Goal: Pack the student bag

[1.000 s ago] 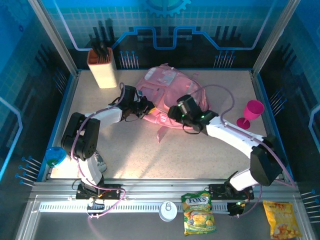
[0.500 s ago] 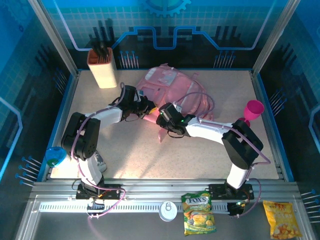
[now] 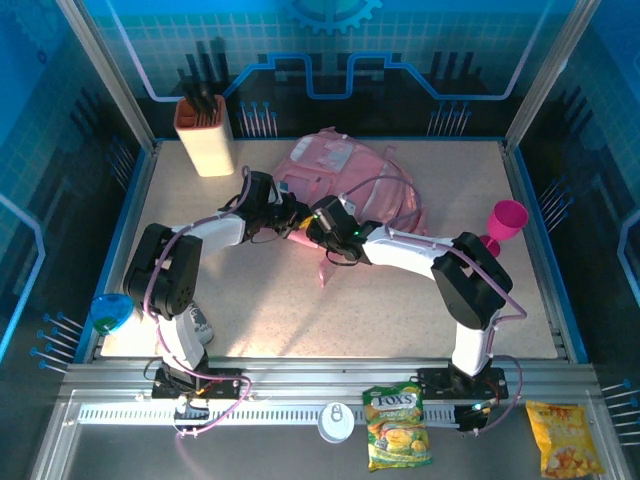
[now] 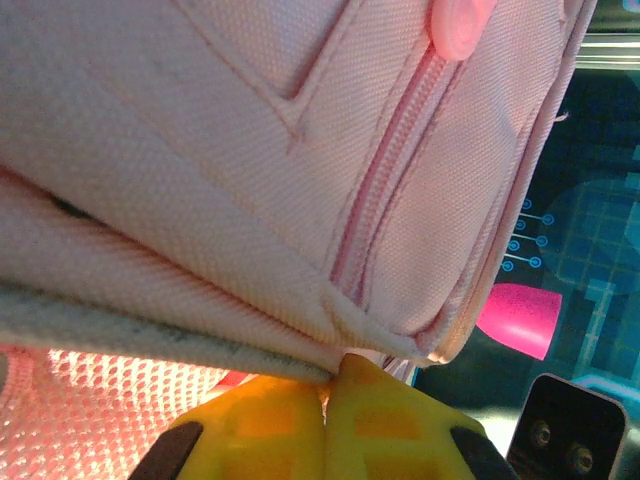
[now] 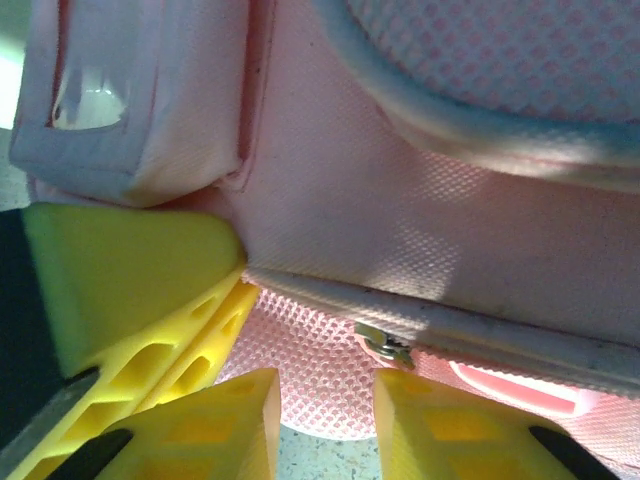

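The student bag, a soft pink backpack, lies at the back middle of the table. My left gripper is at its near left edge. In the left wrist view the yellow fingertips meet, shut on the bag's seam. My right gripper sits just right of it, at the same edge. In the right wrist view its fingers stand apart over pink mesh, with a metal zip slider just beyond the right finger. The left gripper's yellow fingers are close on the left.
A beige holder with dark utensils stands at the back left. A magenta goblet stands at the right. A blue bowl sits off the left edge. Snack packets and a white lid lie in front.
My right gripper has moved left along the bag's near edge, up beside the left gripper, and its jaws have narrowed. The left arm has stayed still.
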Robot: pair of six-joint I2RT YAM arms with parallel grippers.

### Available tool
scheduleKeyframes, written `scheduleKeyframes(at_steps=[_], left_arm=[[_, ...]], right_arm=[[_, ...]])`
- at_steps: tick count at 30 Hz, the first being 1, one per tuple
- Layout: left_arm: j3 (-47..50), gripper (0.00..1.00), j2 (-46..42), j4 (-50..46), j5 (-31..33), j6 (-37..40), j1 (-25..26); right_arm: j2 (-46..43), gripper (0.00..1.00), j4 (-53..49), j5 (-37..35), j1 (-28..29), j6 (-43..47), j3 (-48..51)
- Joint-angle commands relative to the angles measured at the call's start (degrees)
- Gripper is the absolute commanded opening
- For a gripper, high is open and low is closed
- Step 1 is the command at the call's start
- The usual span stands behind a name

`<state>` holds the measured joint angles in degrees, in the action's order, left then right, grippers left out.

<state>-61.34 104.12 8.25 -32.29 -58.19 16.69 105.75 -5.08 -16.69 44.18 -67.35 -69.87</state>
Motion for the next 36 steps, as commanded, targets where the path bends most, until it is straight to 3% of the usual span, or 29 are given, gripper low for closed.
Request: scheduleKeyframes(at_steps=[1, 11, 24, 36], left_arm=[[-0.8, 0.0, 0.0, 2.8, -4.5, 0.4, 1.0], [-1.1, 0.0, 0.2, 2.6, -4.5, 0.6, 0.9], [-1.1, 0.0, -0.3, 2.0, -4.5, 0.6, 1.0], [-0.2, 0.0, -1.2, 0.2, 0.6, 1.9, -0.2]], right_arm=[[0.1, 0.33, -2.4, -3.6, -0.2, -1.2, -1.4], [-1.0, 0.35, -2.7, -5.5, -0.4, -1.3, 0.0], [3.4, 0.25, -3.2, -4.8, -1.8, 1.2, -5.1], [-0.4, 0.0, -13.5, -9.7, -1.9, 4.5, -3.8]])
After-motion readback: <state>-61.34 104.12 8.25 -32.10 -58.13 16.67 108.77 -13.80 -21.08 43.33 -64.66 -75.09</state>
